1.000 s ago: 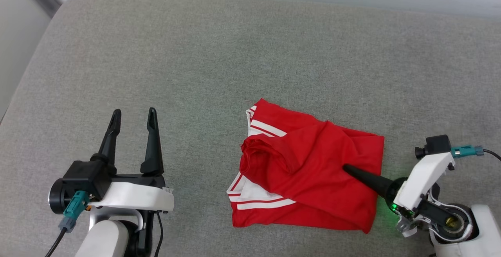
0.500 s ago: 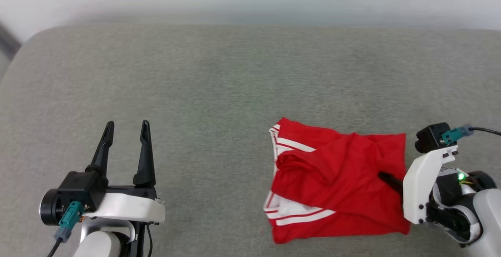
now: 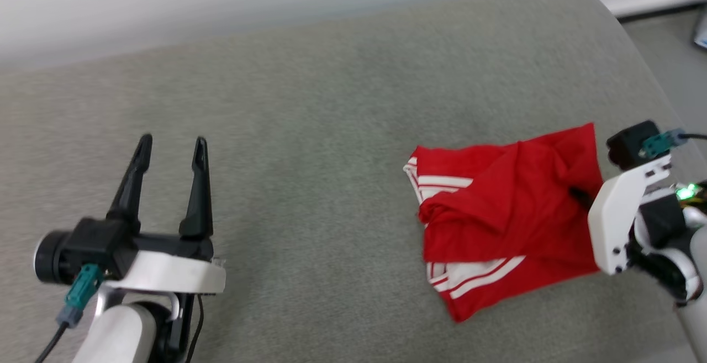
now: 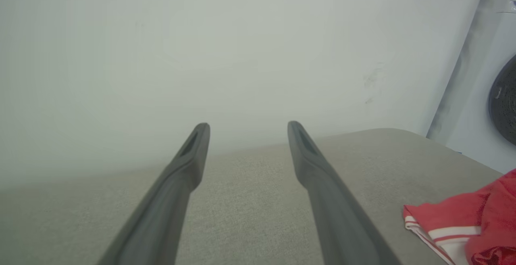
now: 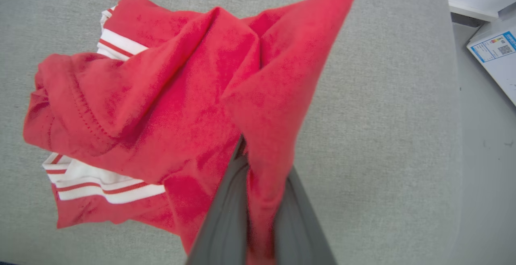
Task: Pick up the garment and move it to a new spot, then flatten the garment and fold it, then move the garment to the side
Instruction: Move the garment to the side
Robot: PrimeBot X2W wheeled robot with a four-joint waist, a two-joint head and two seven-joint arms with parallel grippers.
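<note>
Near the right end of the grey table (image 3: 331, 103), the garment (image 3: 508, 214) lies as a loosely folded red bundle. White striped sleeve trim shows along its left and lower edges. Its right side sits close to the table's rounded corner.

It looks like thin, soft knit: light to move, but limp, so it will probably sag, stretch and trail from whatever point holds it. The folded layers have nothing keeping them together and could slide apart or open if pulled from a single layer. A good hold seems to be a thick pinch through several layers near the right edge, kept low so the rest slides flat across the table.

The right fingers (image 5: 225, 216) are closed narrow on just such a fold. In the right wrist view, red cloth is squeezed between them and drapes over their tips, and one corner of the garment (image 5: 161, 95) stands up in a peak above. In the head view the right fingers (image 3: 579, 194) reach in from the table's right edge, pointing left and raised above the table, with the white wrist bracket upright behind them.

The left fingers (image 3: 196, 186) are spread wide and hold nothing. That arm hangs over the left part of the table, well apart from the garment (image 4: 463, 216). The left fingers (image 4: 322, 200) point toward the pale wall (image 4: 242, 47).
</note>
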